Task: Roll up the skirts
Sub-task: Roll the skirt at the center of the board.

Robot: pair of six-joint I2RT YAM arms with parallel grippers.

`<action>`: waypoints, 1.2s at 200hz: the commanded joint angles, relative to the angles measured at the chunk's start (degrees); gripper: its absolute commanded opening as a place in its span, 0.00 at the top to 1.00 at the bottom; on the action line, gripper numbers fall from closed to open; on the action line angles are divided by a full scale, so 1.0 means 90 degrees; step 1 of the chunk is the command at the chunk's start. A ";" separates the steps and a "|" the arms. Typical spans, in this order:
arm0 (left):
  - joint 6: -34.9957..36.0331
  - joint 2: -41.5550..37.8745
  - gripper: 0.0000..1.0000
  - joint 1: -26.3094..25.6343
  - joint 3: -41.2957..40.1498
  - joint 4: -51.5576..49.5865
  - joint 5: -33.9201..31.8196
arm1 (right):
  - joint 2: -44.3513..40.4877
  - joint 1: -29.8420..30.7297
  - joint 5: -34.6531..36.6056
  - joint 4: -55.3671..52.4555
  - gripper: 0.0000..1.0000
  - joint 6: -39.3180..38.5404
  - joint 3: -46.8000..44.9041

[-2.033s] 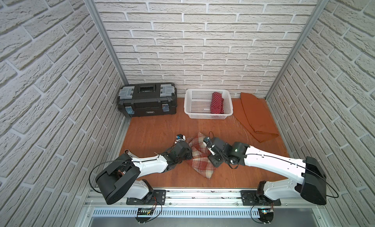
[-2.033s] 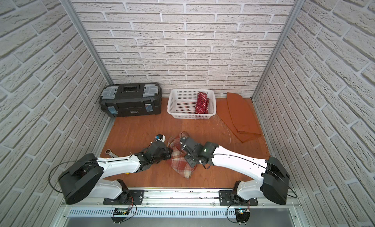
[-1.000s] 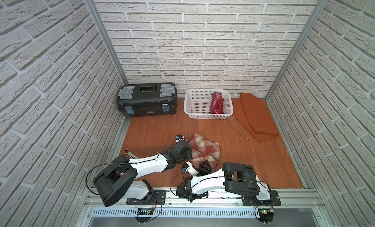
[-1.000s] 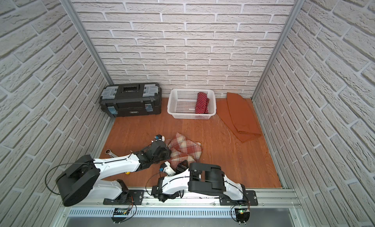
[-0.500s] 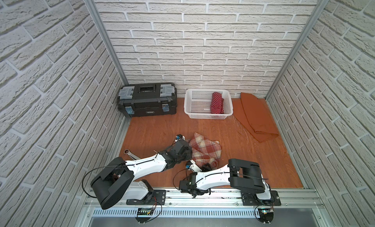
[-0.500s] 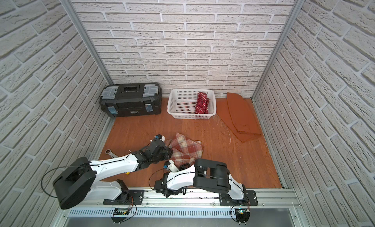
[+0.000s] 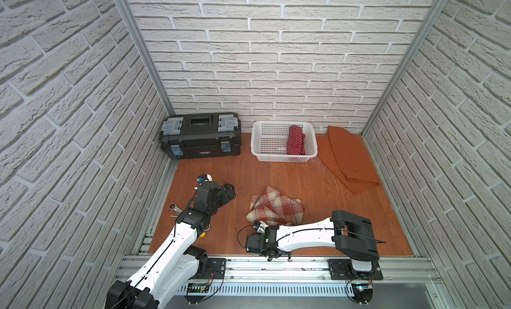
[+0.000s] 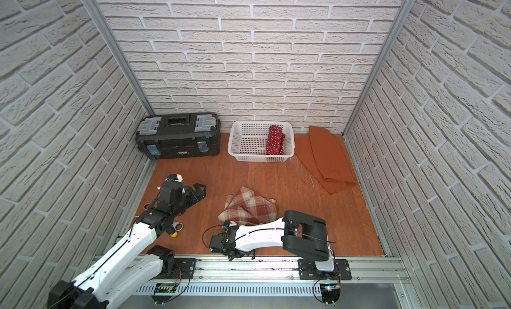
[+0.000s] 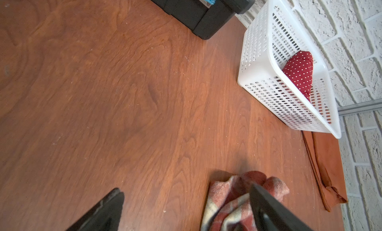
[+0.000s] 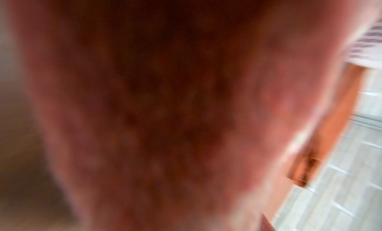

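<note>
1. The polka-dot skirt point(image 7: 296, 140) lies rolled inside the white basket point(image 7: 282, 157), along the basket's right wall.
2. The rust-orange skirt point(image 7: 349, 161) lies folded flat on the table point(image 7: 276, 177) just to the right of the basket, between the basket and the side brick wall.
3. The plaid skirt point(image 7: 275, 209) lies in a loose, crumpled heap on the table in front of the basket, well apart from it and not rolled. Both top views show it so point(image 8: 250, 206).
4. The left tool point(image 9: 186, 188) hangs in front of the basket and off to its left. Its jaws are spread wide with only bare table between them. In the left wrist view one finger point(image 9: 266, 207) overlaps the plaid skirt's edge, but in a top view the left tool point(image 7: 228, 193) stands clear of that skirt.
5. The right tool point(image 7: 254, 242) sits low over the table, on the side of the plaid skirt away from the basket. The right wrist view is a red blur of cloth against the lens, so I cannot tell whether the jaws are clenched or released.
6. A black toolbox point(image 7: 200, 136) stands just to the left of the basket.
</note>
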 commanded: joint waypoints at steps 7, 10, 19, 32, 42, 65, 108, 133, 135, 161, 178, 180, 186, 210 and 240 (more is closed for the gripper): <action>-0.0022 0.0125 0.02 -0.0011 -0.0305 0.0123 0.0490 | -0.0776 -0.0523 -0.2941 0.1475 0.94 -0.0280 -0.0269; -0.0032 0.0143 0.02 -0.0026 -0.0339 0.0163 0.0504 | -0.0878 -0.0616 -0.3128 0.1564 0.94 -0.0270 -0.0333; -0.0083 0.0163 0.02 -0.0088 -0.0404 0.0287 0.0520 | -0.1179 -0.0918 -0.3723 0.1868 0.93 -0.0212 -0.0537; -0.0119 0.0202 0.02 -0.0178 -0.0471 0.0443 0.0528 | -0.1453 -0.1351 -0.4583 0.2221 0.93 -0.0150 -0.0804; -0.0132 0.0264 0.02 -0.0283 -0.0495 0.0562 0.0522 | -0.1519 -0.1659 -0.5129 0.2453 0.92 -0.0122 -0.0966; -0.0169 0.0525 0.02 -0.0544 -0.0549 0.0866 0.0505 | -0.1321 -0.2399 -0.6519 0.3120 0.89 0.0033 -0.1293; -0.0293 0.0771 0.02 -0.0810 -0.0652 0.1334 0.0531 | -0.0825 -0.3406 -0.7832 0.3668 0.85 0.0040 -0.1338; -0.0267 0.0776 0.02 -0.0830 -0.0709 0.1406 0.0576 | -0.0982 -0.3727 -0.7823 0.3383 0.79 -0.0224 -0.1306; -0.0254 0.0780 0.02 -0.0830 -0.0710 0.1410 0.0586 | -0.0986 -0.3747 -0.7751 0.3330 0.79 -0.0251 -0.1297; -0.0246 0.0912 0.02 -0.0830 -0.0774 0.1561 0.0665 | -0.1055 -0.3918 -0.6994 0.2805 0.74 -0.0544 -0.1132; -0.0278 0.1080 0.02 -0.0840 -0.0799 0.1747 0.0778 | -0.1063 -0.3981 -0.6660 0.2639 0.71 -0.0646 -0.1083; -0.0279 0.1102 0.02 -0.0845 -0.0799 0.1764 0.0793 | -0.1065 -0.3986 -0.6608 0.2612 0.70 -0.0672 -0.1068; -0.0292 0.1157 0.02 -0.0859 -0.0791 0.1817 0.0831 | -0.1080 -0.3986 -0.6436 0.2521 0.68 -0.0750 -0.1044; -0.0354 0.1305 0.02 -0.1047 -0.0788 0.2022 0.0848 | -0.1221 -0.4074 -0.6521 0.2910 0.61 -0.0699 -0.1269; -0.0459 0.1377 0.02 -0.1419 -0.0733 0.2176 0.0694 | -0.1043 -0.4290 -0.7394 0.3524 0.61 -0.0501 -0.1489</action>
